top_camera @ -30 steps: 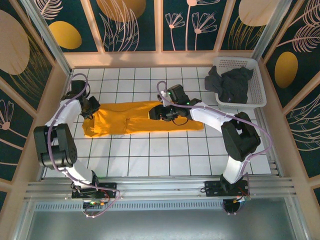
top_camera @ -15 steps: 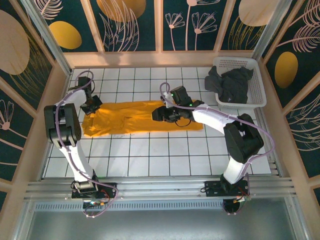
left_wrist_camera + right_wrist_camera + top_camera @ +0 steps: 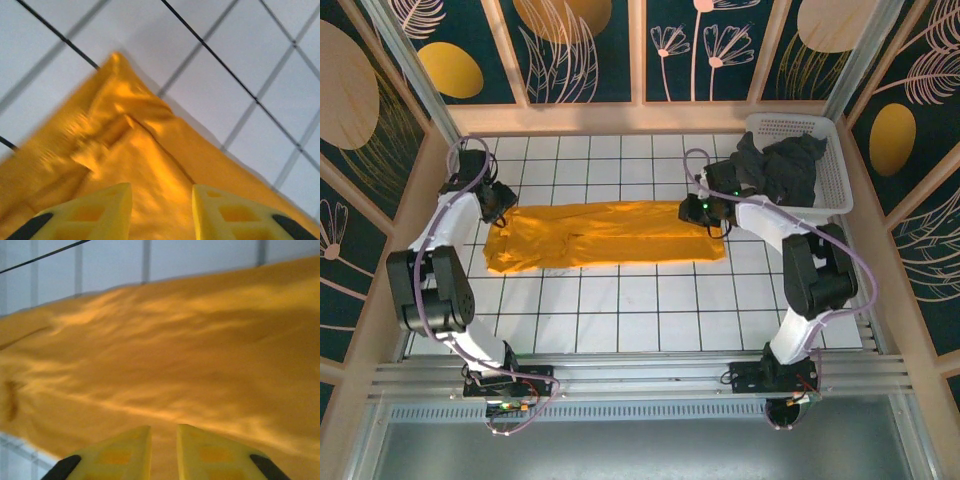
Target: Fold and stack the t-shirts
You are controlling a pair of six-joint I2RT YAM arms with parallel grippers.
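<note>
The orange-yellow t-shirt [image 3: 605, 235] lies stretched out flat across the white tiles, left to right. My left gripper [image 3: 503, 205] hovers over its far left corner; in the left wrist view the left gripper [image 3: 161, 192] stands open, with the cloth [image 3: 135, 150] lying loose beneath. My right gripper [image 3: 702, 210] sits at the shirt's far right end. In the right wrist view the right gripper [image 3: 163, 432] has its fingers drawn close together with the orange cloth [image 3: 175, 355] lying flat below them. The dark charcoal t-shirt [image 3: 780, 168] lies crumpled in the basket.
The white lattice basket [image 3: 837, 180] stands at the back right corner, close behind my right arm. Wooden walls ring the tiled floor [image 3: 650, 310]. Bare tiles run along the near side of the shirt.
My right gripper has moved from the shirt's middle to its right end and its fingers have closed in. My left gripper has opened at the left corner. The shirt's far edge lies straighter.
</note>
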